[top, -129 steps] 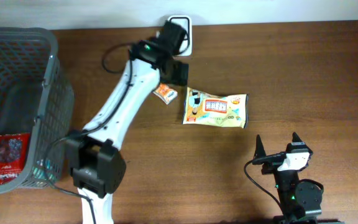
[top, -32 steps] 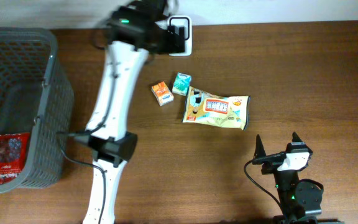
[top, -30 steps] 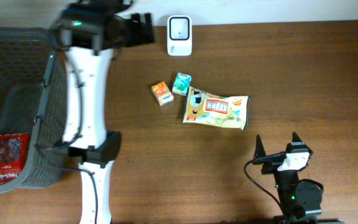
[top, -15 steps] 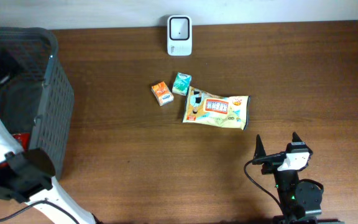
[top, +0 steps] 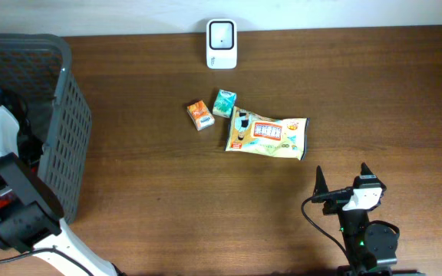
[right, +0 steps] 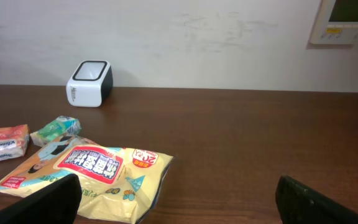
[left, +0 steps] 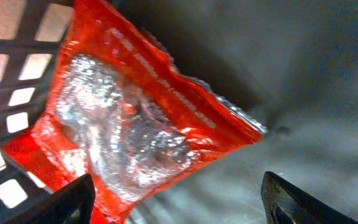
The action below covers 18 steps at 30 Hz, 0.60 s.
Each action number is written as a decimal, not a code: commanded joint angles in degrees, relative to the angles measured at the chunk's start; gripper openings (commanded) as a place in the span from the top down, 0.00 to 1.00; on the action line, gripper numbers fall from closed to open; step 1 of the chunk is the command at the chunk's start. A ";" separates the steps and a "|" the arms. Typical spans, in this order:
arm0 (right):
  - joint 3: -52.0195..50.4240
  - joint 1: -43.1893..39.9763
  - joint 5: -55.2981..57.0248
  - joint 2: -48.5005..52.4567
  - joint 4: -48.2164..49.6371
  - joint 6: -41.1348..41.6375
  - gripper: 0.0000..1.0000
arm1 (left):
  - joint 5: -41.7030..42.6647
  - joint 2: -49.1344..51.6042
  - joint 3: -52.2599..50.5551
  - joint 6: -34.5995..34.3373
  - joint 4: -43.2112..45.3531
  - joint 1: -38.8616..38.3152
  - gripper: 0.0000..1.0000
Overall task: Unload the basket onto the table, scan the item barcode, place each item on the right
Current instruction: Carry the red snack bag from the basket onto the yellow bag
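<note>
Red packet (left: 135,124) ahead of left jaws

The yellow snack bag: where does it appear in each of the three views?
Overhead: yellow snack bag near the picture's middle.
Left wrist: not in it; only a red packet shows.
Right wrist: yellow snack bag lower left, close to the camera.
Shared landmark: the white scanner, beyond the bag in overhead and right wrist.
</note>
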 commanded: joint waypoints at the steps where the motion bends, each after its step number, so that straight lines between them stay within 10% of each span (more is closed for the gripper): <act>1: -0.42 0.33 0.72 -0.33 -0.22 0.63 0.02 | -2.89 -0.11 -1.75 0.68 0.35 0.42 0.11; 9: -0.42 0.33 0.70 -0.33 -0.22 0.63 0.01 | -2.49 2.05 -2.43 0.70 6.10 3.87 0.16; 18: -0.42 0.33 0.70 -0.33 -0.22 0.63 0.02 | 3.67 2.12 -2.38 0.72 8.04 4.96 1.00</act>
